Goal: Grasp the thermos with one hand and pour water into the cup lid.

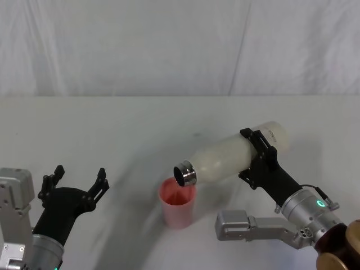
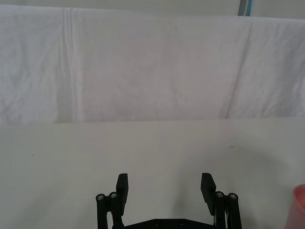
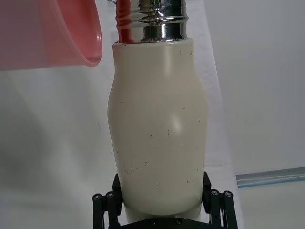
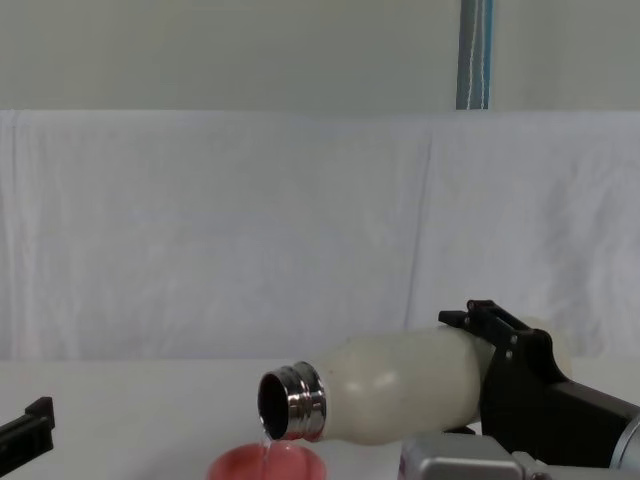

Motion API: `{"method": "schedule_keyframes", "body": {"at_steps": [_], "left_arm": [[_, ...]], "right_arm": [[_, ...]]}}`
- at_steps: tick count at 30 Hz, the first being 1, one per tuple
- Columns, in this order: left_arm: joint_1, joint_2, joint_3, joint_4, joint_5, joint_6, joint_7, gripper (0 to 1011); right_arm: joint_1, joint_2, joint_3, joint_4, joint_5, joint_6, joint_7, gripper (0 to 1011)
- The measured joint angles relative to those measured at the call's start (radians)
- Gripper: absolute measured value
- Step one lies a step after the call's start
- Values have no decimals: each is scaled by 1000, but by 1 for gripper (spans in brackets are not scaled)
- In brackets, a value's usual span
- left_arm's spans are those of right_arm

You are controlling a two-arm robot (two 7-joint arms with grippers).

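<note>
Pour under way: the thermos [image 1: 233, 157], lifted and tipped near level above the worktop's [image 1: 112, 129] front middle, sends a thin stream from its steel neck into the cup lid [image 1: 178, 201] standing directly below; levelling and setting down appear to remain. Right gripper [image 1: 260, 157]: jaws clamped across the thermos's lower body, neck pointing away from them. Left gripper [image 1: 76, 181]: front left, jaws spread, holding nothing.
</note>
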Motion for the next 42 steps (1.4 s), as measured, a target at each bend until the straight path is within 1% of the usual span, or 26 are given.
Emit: {"method": "schedule_keyframes", "body": {"at_steps": [42], "left_arm": [[0,0,0,0,0,0,0,1001]], "right_arm": [[8,10,-5,-8,-17,4,-7,950]]}}
